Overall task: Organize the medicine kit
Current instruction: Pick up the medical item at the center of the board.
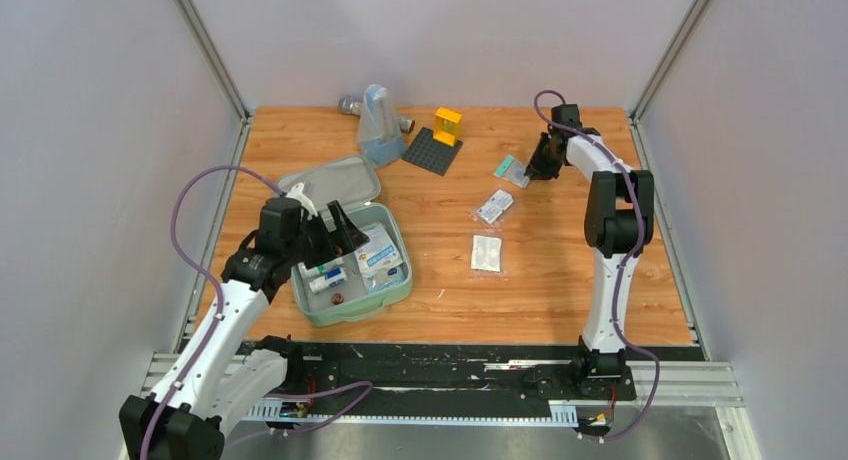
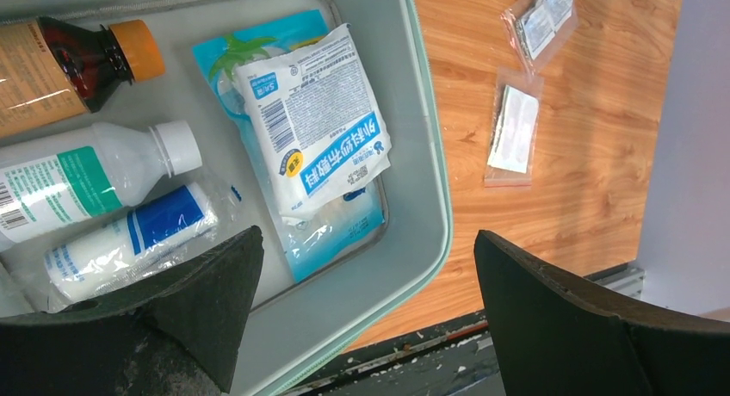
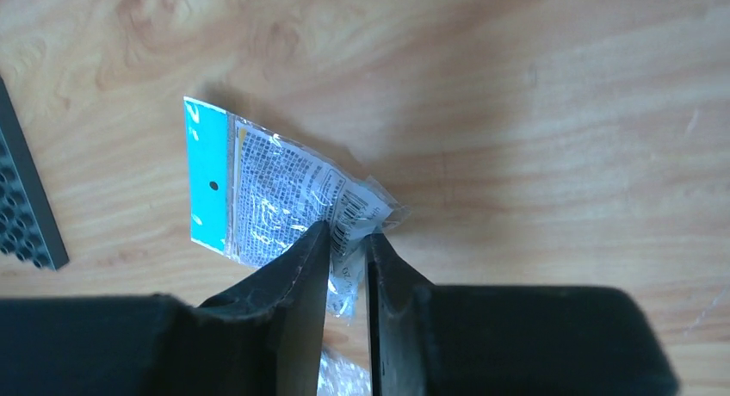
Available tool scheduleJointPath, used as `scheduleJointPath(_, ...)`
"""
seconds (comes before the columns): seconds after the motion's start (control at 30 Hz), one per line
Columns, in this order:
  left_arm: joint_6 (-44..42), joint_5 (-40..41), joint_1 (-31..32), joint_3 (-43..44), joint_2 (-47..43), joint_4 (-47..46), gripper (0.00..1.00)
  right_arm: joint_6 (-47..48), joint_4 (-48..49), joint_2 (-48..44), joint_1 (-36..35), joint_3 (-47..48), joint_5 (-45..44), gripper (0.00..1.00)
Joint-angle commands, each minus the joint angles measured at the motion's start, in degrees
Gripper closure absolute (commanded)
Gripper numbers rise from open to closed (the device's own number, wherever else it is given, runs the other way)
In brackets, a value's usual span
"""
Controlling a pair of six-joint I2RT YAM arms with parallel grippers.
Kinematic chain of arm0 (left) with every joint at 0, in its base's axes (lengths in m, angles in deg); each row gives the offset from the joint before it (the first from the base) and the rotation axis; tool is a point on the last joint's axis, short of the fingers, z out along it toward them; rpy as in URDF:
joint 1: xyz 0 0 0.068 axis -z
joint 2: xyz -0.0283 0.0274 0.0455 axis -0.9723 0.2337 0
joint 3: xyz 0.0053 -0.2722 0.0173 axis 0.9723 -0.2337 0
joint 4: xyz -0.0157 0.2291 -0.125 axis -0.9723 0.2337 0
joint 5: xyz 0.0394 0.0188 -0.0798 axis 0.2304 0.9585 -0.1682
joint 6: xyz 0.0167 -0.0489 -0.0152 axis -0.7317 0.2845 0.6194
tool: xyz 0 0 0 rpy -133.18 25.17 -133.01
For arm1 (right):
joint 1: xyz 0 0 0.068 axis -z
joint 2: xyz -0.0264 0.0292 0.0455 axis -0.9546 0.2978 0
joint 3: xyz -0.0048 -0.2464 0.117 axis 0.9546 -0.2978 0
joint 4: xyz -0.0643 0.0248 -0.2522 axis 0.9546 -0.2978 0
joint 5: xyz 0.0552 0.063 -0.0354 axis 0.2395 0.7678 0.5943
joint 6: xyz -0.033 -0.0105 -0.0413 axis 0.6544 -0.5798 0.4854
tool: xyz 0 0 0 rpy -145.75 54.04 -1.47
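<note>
The medicine kit tray (image 1: 345,317) sits open at the near left with its lid (image 1: 335,180) lying behind it. It holds a blue-and-white sachet (image 2: 314,129), a brown bottle with an orange cap (image 2: 77,60), a white bottle (image 2: 86,176) and a wrapped blue-and-white tube (image 2: 129,241). My left gripper (image 1: 335,235) hovers over the tray's right rim (image 2: 422,155), open and empty (image 2: 366,301). My right gripper (image 1: 540,165) is at the far right, closing (image 3: 349,232) on the barcode corner of a clear packet with a teal header (image 3: 267,198) lying on the wood.
Two more clear packets (image 1: 493,206) (image 1: 486,252) lie mid-table, also in the left wrist view (image 2: 542,17) (image 2: 512,133). At the back stand a dark grey studded baseplate (image 1: 432,150), a yellow brick (image 1: 447,125) and a translucent bluish pouch (image 1: 378,125).
</note>
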Motion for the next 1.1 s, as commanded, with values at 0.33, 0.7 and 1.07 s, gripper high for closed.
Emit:
scheduleJointPath(0.33,2.1,-2.7,-0.4,-2.6,-1.0,-4.8,0.00,-1.4,-0.1,-17.1,-0.5,-25.9,-2.5,1.00)
scheduleJointPath(0.7,2.2,-5.0,-0.3,-3.5,-0.9,-7.2,0.00,-9.8,9.0,-41.7,-2.0,-46.1,-2.6,1.00)
scheduleJointPath(1.07,2.8,-9.5,-0.3,-4.5,0.5,-12.3,0.00,-10.6,10.7,-62.7,-6.8,-60.4,8.5,1.00)
